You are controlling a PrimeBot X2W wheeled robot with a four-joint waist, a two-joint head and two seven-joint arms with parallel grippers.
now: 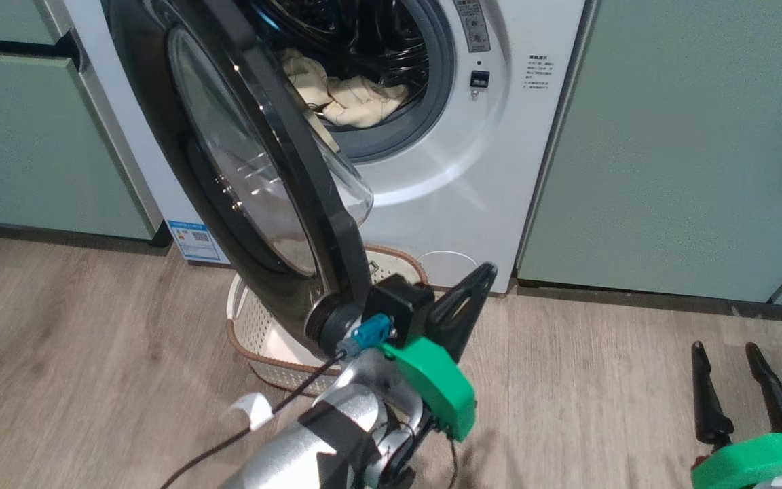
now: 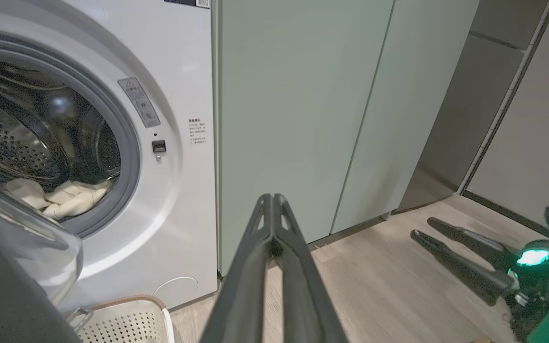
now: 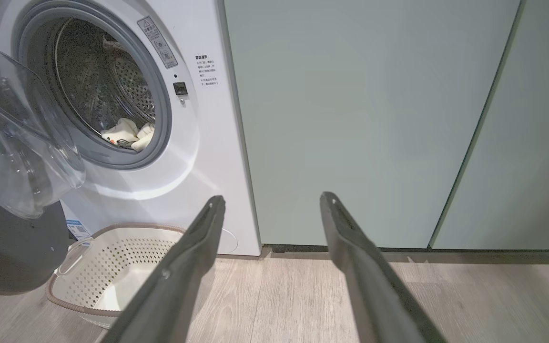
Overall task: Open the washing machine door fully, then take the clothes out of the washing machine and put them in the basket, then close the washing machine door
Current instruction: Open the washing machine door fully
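The washing machine [image 1: 445, 176] fills the upper middle of the head view. Its door [image 1: 241, 170] stands partway open, so the black ring runs from the upper left down to the frame's centre, with the glass bowl bulging toward the drum. At the top of that frame the clothes [image 1: 350, 102] lie in a cream heap at the bottom of the drum, just behind the grey rubber ring. The basket [image 1: 255, 333] stands on the wooden floor [image 1: 92, 353] below the door, partly hidden by it and close in front of the machine.

The left fingers [image 2: 250, 267] are pressed together and hold nothing. In the left wrist view they point up the middle of the frame at a green cabinet panel [image 2: 293, 95], with the door's glass at the lower left. In the head view that arm's wrist sits just beside the door's bottom edge; I cannot tell whether it touches.

The right fingers [image 3: 186, 267] stand wide apart and empty. They are at the lower right of the head view, well apart from the machine.
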